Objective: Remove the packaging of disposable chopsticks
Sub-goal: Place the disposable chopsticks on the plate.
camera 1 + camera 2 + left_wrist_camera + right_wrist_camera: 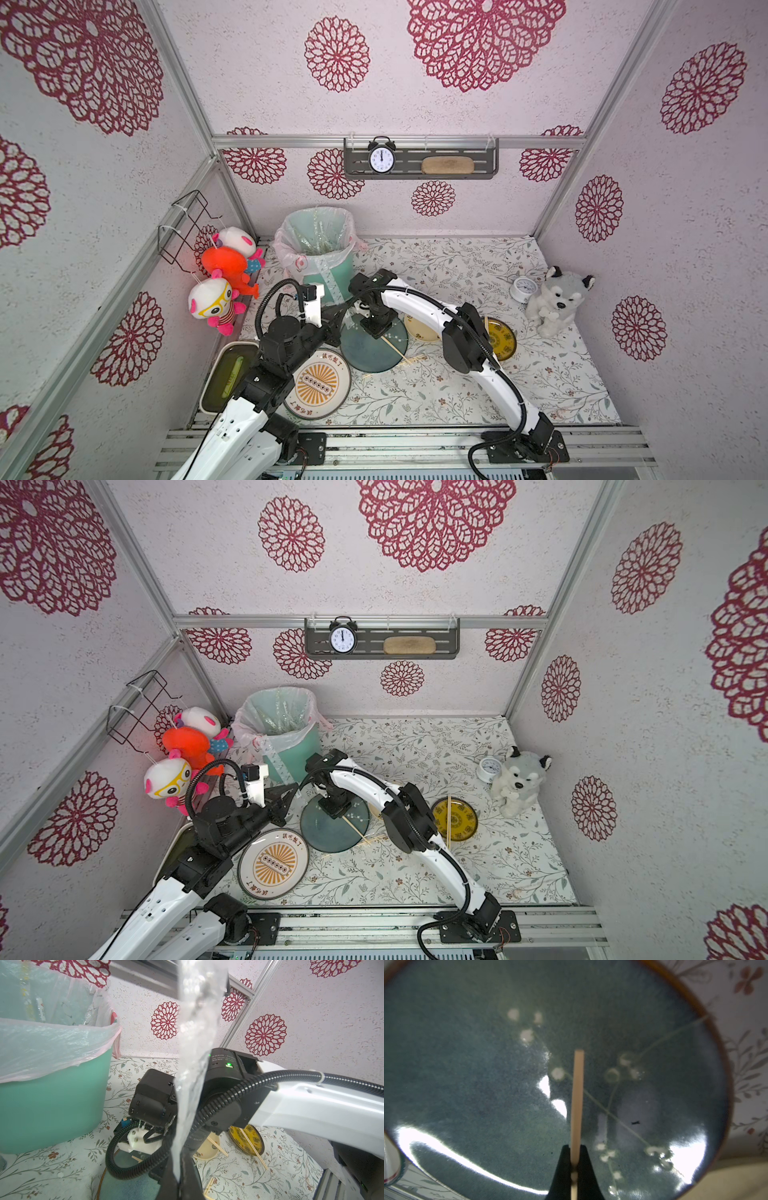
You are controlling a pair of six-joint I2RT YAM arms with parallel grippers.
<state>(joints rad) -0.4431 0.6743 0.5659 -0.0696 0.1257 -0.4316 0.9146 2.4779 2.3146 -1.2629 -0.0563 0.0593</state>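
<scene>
Your left pincer [179, 1180] is clamped on the packaging [195, 1043], a clear sleeve standing up from its jaws near the lined green bin [52, 1095]. Your right pincer [575, 1159] is clamped on one chopstick [577, 1095] above the dark plate [467, 1064]. The floral surface [457, 390] sits inside flower-papered walls. In both top views the right wrist hides its fingertips.

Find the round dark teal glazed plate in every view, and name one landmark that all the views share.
Top view: round dark teal glazed plate, low centre.
Top view: same plate, low centre.
Left wrist: partly seen, under the black corrugated cable.
Right wrist: fills nearly the whole picture.
Shared landmark: the floral tablecloth bordering the plate's brown rim.
</scene>
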